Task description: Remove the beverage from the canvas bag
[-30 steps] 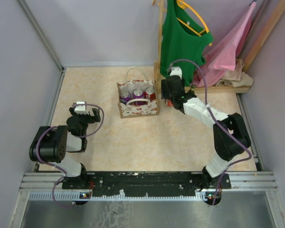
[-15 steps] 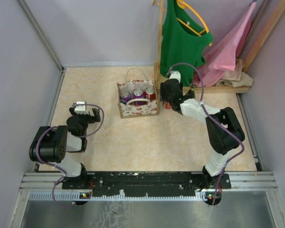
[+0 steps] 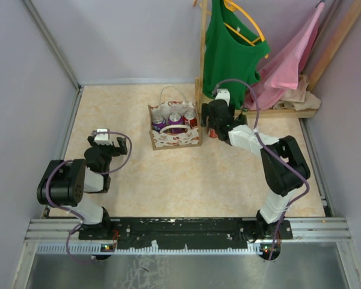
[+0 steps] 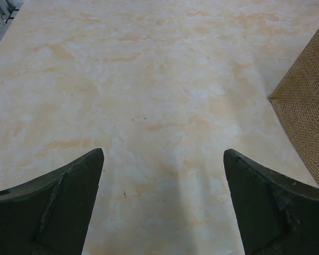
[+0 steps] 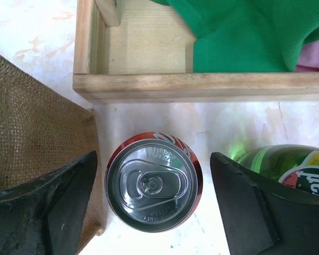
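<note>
The canvas bag (image 3: 175,137) stands mid-table with white loop handles and holds three cans: two purple cans (image 3: 176,119) and a red one (image 3: 191,115). Its woven side shows in the right wrist view (image 5: 37,127). My right gripper (image 3: 212,127) is just right of the bag. In its wrist view it (image 5: 154,159) is open, its fingers on either side of a red beverage can (image 5: 154,188) that stands upright on the table outside the bag. My left gripper (image 3: 106,135) is open and empty over bare table (image 4: 163,154), far left of the bag.
A green bottle (image 5: 287,167) stands just right of the red can. A wooden rack base (image 5: 202,87) sits just behind the can, with a green shirt (image 3: 231,42) and pink cloth (image 3: 289,60) hanging above. Grey walls enclose the table. The bag's corner (image 4: 308,117) shows at the right of the left wrist view.
My right arm's elbow has drawn in to the left while its gripper stays beside the bag's right side. The left arm has not moved.
</note>
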`<state>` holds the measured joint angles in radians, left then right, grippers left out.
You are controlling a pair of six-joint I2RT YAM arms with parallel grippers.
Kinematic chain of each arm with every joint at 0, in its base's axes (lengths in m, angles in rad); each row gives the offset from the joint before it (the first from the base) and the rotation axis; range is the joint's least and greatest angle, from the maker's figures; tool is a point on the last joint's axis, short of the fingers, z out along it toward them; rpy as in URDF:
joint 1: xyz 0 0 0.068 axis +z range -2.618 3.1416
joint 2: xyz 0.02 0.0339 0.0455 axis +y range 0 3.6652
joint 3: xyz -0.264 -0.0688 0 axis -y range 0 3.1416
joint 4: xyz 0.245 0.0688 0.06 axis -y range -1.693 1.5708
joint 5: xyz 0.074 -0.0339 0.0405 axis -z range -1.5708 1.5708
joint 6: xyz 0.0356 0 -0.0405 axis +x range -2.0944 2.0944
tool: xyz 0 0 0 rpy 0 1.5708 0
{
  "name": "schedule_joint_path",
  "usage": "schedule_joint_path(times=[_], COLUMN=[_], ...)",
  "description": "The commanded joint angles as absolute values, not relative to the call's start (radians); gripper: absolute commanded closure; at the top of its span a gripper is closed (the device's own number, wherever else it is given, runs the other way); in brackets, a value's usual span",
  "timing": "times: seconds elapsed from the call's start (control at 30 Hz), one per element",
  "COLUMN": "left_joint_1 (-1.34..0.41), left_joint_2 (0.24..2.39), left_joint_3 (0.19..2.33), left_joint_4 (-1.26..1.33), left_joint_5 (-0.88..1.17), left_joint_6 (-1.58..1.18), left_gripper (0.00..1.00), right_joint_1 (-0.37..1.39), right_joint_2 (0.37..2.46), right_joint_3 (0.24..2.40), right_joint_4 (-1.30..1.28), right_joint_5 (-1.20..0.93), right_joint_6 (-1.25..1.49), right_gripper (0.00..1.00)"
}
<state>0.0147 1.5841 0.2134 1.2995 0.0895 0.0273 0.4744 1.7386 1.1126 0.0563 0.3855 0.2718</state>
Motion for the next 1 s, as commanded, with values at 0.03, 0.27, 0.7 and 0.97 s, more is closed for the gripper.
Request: schedule_joint_path(times=[0.03,0.27,0.7,0.97], left_joint_1=[0.010,0.010,0.010,0.011], left_joint_2=[1.592,1.592,1.592,1.592], left_joint_3=[0.225,0.225,0.225,0.225], left_joint_4=[1.312,1.312,1.313,1.312], left_joint_5=[0.088,0.089,0.089,0.089], left_joint_6=[0.035,0.035,0.035,0.035], left_gripper=[0.00,0.00,0.00,0.00], right_joint_1=[0.469,0.477,0.582,0.626], right_joint_2=[1.671,1.571,1.643,1.791], right_joint_3=[1.194,1.317,1.618,1.729], right_joint_4=[0.092,0.043,-0.231,-0.390], right_joint_5=[0.421,0.412,0.050,0.003], right_joint_6=[0.249,0.206,0.082,0.014], right_gripper=[0.12,0.19,0.44,0.44])
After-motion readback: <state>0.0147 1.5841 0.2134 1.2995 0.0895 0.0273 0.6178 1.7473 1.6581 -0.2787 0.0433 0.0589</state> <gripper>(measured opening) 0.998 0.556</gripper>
